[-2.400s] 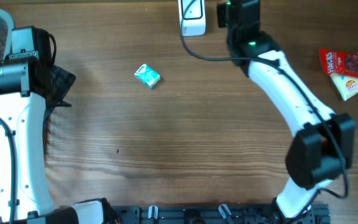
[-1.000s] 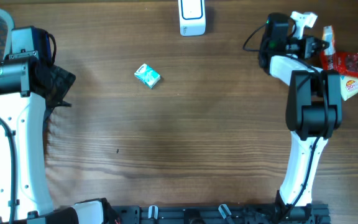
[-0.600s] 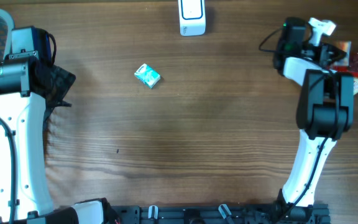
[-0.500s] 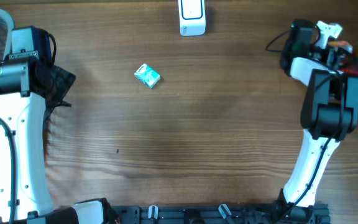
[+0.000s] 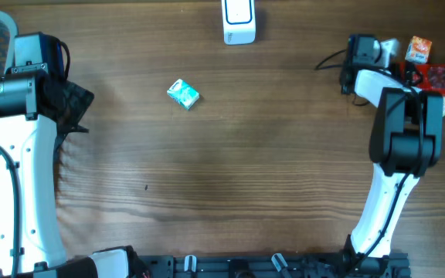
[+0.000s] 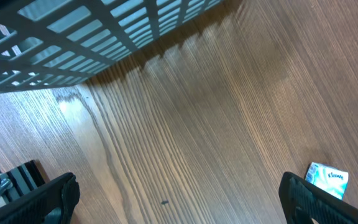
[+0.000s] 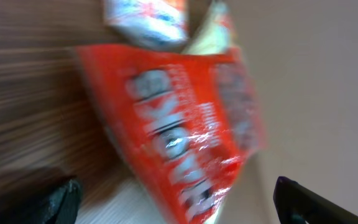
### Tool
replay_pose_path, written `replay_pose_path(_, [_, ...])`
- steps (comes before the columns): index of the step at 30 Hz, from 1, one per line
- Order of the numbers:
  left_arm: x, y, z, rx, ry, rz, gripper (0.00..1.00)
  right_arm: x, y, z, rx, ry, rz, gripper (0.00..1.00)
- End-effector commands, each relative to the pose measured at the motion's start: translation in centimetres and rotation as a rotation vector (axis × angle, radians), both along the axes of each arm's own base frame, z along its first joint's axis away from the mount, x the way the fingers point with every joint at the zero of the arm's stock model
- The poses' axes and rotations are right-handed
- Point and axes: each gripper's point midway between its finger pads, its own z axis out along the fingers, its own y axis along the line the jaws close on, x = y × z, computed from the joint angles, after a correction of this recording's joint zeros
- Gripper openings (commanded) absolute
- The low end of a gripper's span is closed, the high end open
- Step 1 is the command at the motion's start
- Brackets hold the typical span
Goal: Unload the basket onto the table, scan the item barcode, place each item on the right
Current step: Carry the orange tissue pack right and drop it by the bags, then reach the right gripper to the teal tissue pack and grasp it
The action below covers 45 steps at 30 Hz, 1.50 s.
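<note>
Obs.: the left arm (image 5: 22,154) stretches from the near edge toward the far left, wrist turned inward. The left gripper (image 6: 178,200) has its jaws spread wide and empty. The right arm (image 5: 396,147) stands folded at the elbow, forearm reaching far right. The right gripper (image 7: 176,202) has its jaws spread wide; its wrist view is blurred.

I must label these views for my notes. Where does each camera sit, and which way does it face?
Overhead: above the table, looking straight down; left arm and right arm show.
Left wrist: on the left arm, looking obliquely across the table at the teal box; open left gripper, tips at bottom corners.
Right wrist: on the right arm, close on the blurred red snack bag; right gripper, tips at bottom corners.
Shared: overhead and left wrist see the teal box; overhead and right wrist, the red snack bag.
</note>
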Motion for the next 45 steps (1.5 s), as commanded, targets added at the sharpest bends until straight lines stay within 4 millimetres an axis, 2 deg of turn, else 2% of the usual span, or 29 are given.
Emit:
replay_pose_path(1, [-0.1, 0.2, -0.1, 0.002, 0.004, 0.015, 1.00, 3.9, 6.9, 1.9, 0.530, -0.258, 0.186, 1.00])
replay_pose_path(4, [-0.1, 0.2, -0.1, 0.002, 0.004, 0.015, 1.00, 4.4, 9.8, 6.3, 0.701, -0.367, 0.259, 1.00])
replay_pose_path(6, [-0.1, 0.2, -0.1, 0.002, 0.004, 0.015, 1.00, 4.0, 13.6, 9.2, 0.914, -0.411, 0.349, 1.00])
replay_pose_path(8, [-0.1, 0.2, -0.1, 0.002, 0.004, 0.015, 1.00, 3.4, 18.6, 11.1, 1.194, -0.418, 0.448, 1.00])
replay_pose_path(9, [-0.1, 0.2, -0.1, 0.002, 0.004, 0.015, 1.00, 2.6, 23.2, 12.6, 1.446, -0.392, 0.544, 1.00])
replay_pose_path(11, [-0.1, 0.2, -0.1, 0.002, 0.004, 0.015, 1.00, 0.8, 29.2, 14.4, 1.750, -0.312, 0.664, 1.00])
replay_pose_path(14, [-0.1, 0.2, -0.1, 0.002, 0.004, 0.015, 1.00, 0.1, 34.4, 13.6, 1.794, -0.225, 0.743, 1.00])
replay_pose_path(18, [-0.1, 0.2, -0.1, 0.002, 0.004, 0.015, 1.00, -1.3, 42.0, 9.5, 1.648, -0.083, 0.860, 1.00])
replay_pose_path(21, [-0.1, 0.2, -0.1, 0.002, 0.004, 0.015, 1.00, -2.5, 46.4, 6.4, 1.552, -0.011, 0.933, 1.00])
replay_pose_path(22, [-0.1, 0.2, -0.1, 0.002, 0.004, 0.014, 1.00, -2.9, 48.4, 5.3, 1.545, 0.007, 0.968, 1.00])
replay_pose_path(23, [-0.1, 0.2, -0.1, 0.002, 0.004, 0.015, 1.00, -3.2, 49.7, 4.6, 1.549, 0.020, 0.991, 1.00])
replay_pose_path(27, [-0.1, 0.2, -0.1, 0.002, 0.004, 0.015, 1.00, -3.6, 51.9, 2.7, 1.545, 0.029, 1.015, 0.97])
replay_pose_path(33, [-0.1, 0.2, -0.1, 0.002, 0.004, 0.015, 1.00, -2.0, 52.9, 3.0, 1.545, -0.049, 1.087, 0.99])
replay_pose_path(36, [-0.1, 0.2, -0.1, 0.002, 0.004, 0.015, 1.00, -1.4, 53.8, 3.0, 1.592, -0.093, 1.069, 1.00])
replay_pose_path(38, [-0.1, 0.2, -0.1, 0.002, 0.004, 0.015, 1.00, -1.3, 54.4, 2.6, 1.629, -0.100, 1.077, 1.00])
replay_pose_path(40, [-0.1, 0.2, -0.1, 0.002, 0.004, 0.015, 1.00, -1.2, 54.7, 1.3, 1.653, -0.100, 1.059, 0.99])
replay_pose_path(43, [-0.1, 0.2, -0.1, 0.002, 0.004, 0.015, 1.00, -1.4, 54.7, -0.1, 1.656, -0.079, 1.044, 0.92])
replay_pose_path(45, [-0.1, 0.2, -0.1, 0.002, 0.004, 0.014, 1.00, -1.7, 55.0, -0.7, 1.657, -0.064, 1.040, 0.76])
